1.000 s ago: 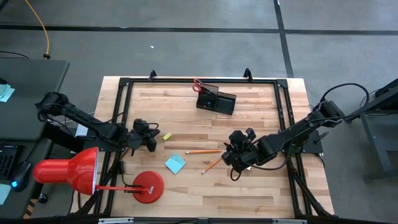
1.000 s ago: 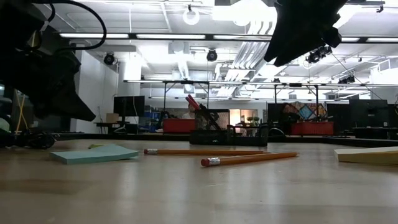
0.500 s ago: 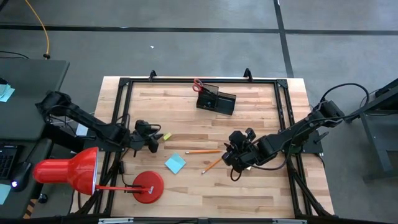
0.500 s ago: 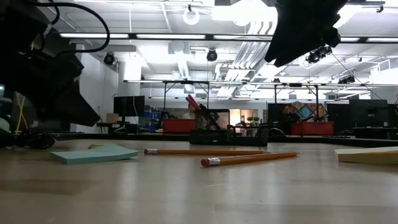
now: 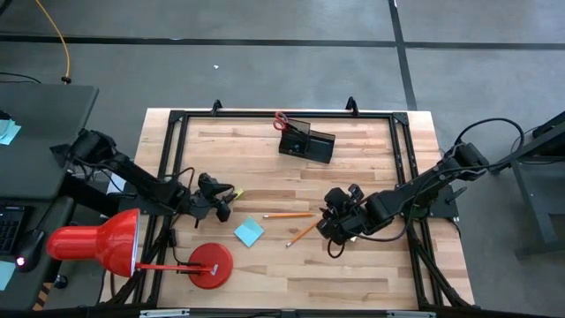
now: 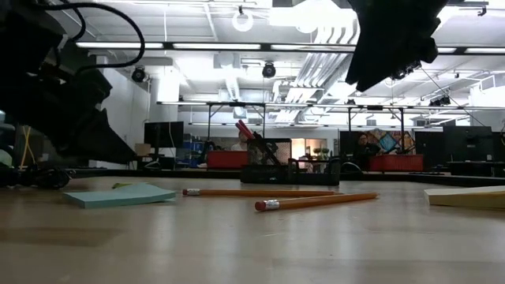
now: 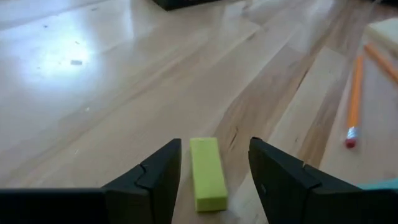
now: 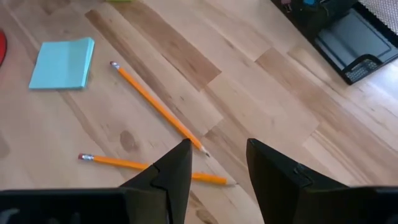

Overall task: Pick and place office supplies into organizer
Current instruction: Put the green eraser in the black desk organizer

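Observation:
A tiny yellow block (image 7: 206, 173) lies flat on the wooden table between the fingers of my open left gripper (image 7: 214, 163), apart from both; in the high view the block (image 5: 237, 193) is at the table's left. My right gripper (image 5: 331, 221) hovers open above two orange pencils (image 8: 158, 107) (image 8: 149, 167), with nothing between its fingers. A blue sticky-note pad (image 5: 248, 232) lies flat left of the pencils. The black organizer (image 5: 307, 143) stands at the far middle, with red-handled scissors (image 5: 281, 118) upright in it.
A red desk lamp (image 5: 95, 243) hangs over the table's left edge, its round base (image 5: 212, 265) on the near left. A black metal frame (image 5: 177, 119) runs around the table. A yellow pad (image 6: 465, 196) lies under my right arm.
My left gripper has gone toward the table's right and near edge, up to the yellow block, and has tipped lower. Its fingers have opened and now stand on either side of the block. The block, pencils and pad have stayed where they were.

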Controlling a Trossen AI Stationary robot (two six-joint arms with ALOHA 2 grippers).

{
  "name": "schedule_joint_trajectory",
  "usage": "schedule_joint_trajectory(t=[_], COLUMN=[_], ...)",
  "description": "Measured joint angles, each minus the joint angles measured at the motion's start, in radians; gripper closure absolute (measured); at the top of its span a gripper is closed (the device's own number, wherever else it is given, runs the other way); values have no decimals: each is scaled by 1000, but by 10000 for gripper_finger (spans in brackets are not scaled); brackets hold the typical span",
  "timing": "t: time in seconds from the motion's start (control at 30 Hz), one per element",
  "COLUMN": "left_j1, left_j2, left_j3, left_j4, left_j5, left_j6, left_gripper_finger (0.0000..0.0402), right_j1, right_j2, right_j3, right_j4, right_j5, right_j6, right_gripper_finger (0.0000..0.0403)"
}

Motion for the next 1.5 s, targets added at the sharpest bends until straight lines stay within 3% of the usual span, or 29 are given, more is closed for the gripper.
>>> schedule_joint_trajectory(t=[0.37,0.93,1.07,1.27,1.5], left_j1=[0,0,2,3,5], left_j2=[187,388,389,390,393], left_j3=[0,21,29,33,32], left_j4=[179,241,238,262,341], left_j5=[2,-21,-17,-21,22], left_j6=[18,-17,-12,-6,-8], left_gripper_finger=[224,226,259,373,349], right_j1=[-11,-13,-22,-47,-66], right_j2=[0,0,0,0,0], right_j3=[0,0,0,0,0], right_j4=[-4,-4,-3,0,1], right_j5=[-70,-120,-138,-149,-149], right_j6=[-29,-33,-43,-69,-88], right_gripper_finger=[258,258,258,258,258])
